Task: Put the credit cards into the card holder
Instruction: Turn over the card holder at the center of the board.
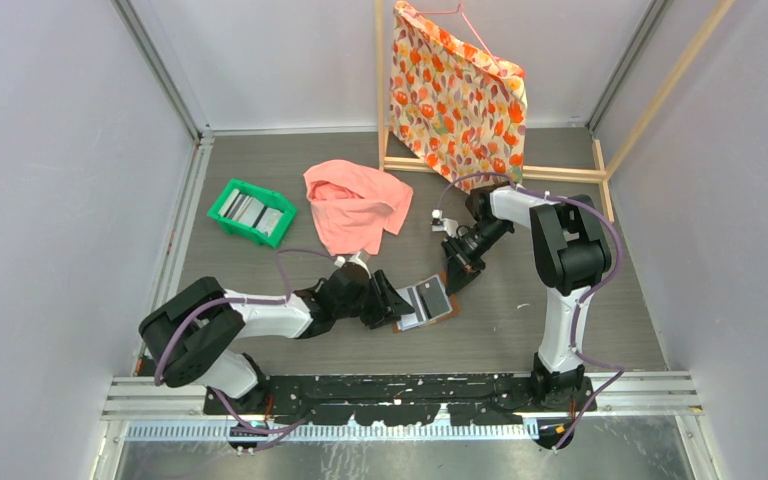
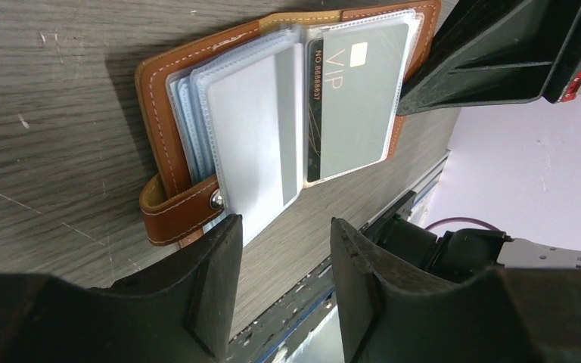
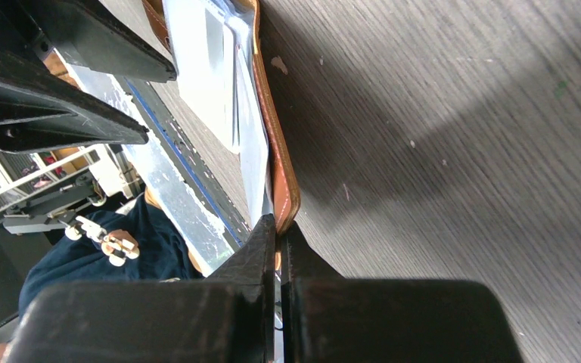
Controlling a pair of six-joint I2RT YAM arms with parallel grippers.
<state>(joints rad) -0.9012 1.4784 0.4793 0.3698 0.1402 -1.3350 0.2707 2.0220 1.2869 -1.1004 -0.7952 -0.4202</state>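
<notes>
Overhead, the open brown leather card holder (image 1: 428, 303) lay on the grey table (image 1: 520, 320) between the left gripper (image 1: 398, 305) and right gripper (image 1: 458, 283). Left wrist: jaws stood apart, empty, beside its snap tab (image 2: 181, 212); a grey VIP card (image 2: 359, 98) sat sleeved inside. Right wrist: closed fingers (image 3: 261, 242) touched its brown edge.

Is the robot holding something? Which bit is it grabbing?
The right gripper pinches the open card holder at the edge of its brown cover. The left gripper is open beside it and holds nothing.
</notes>
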